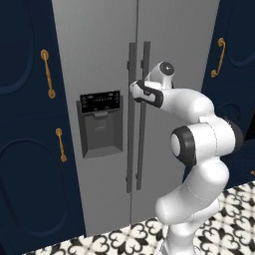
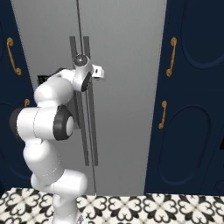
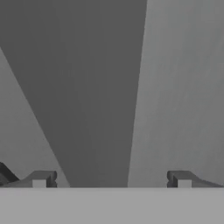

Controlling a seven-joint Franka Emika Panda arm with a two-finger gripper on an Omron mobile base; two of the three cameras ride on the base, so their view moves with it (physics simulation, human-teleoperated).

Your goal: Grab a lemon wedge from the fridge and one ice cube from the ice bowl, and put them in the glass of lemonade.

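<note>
- The fridge (image 1: 99, 60) is shut, both doors closed.
- Claw (image 3: 111, 179) spread apart, empty, right at the fridge's right-door handle (image 1: 144, 114).
- Nothing fetched yet: opening, lemon wedge, ice cube all remain, I judge.

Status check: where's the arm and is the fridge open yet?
Gripper at the fridge handles, jaws open, a handle between them, nothing gripped. Both doors closed. Nothing in the way.
</note>
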